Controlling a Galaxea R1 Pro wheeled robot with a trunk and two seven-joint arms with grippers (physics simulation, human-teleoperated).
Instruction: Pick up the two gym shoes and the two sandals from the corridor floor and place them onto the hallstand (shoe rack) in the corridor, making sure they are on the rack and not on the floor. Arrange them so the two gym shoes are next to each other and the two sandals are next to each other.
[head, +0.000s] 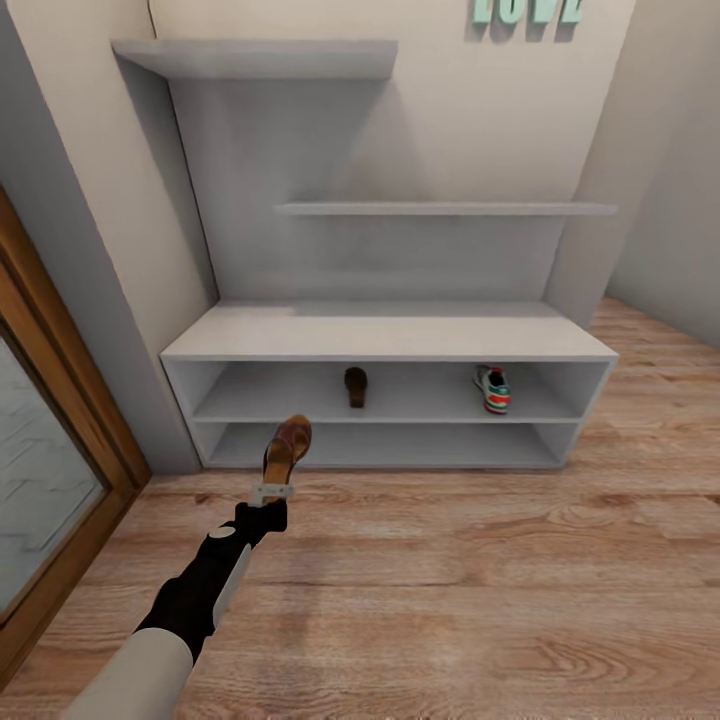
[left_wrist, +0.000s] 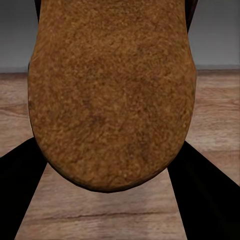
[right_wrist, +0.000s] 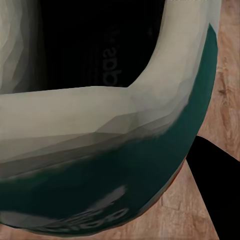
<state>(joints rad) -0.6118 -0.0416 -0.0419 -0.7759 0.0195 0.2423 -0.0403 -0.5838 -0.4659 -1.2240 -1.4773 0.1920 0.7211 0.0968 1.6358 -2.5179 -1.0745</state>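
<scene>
My left gripper (head: 272, 492) is shut on a dark brown sandal (head: 288, 448), which it holds heel-first and toe-up just in front of the lower tier of the white hallstand (head: 390, 335). The left wrist view has that sandal's tan sole (left_wrist: 110, 100) between two black fingers (left_wrist: 20, 190). The other sandal (head: 355, 386) lies on the middle tier. A gym shoe (head: 492, 389) sits on the same tier, well to the right. Close up in the right wrist view is a white and green gym shoe (right_wrist: 100, 150) over the corridor floor (right_wrist: 220, 75), with one black finger (right_wrist: 215, 180) beside it.
Two staggered wall shelves (head: 260, 58) (head: 440, 209) hang above the hallstand's back. A wood-framed glass door (head: 50, 450) stands at the left. A wall corner closes in at the right. Wood plank floor (head: 450, 580) stretches in front of the rack.
</scene>
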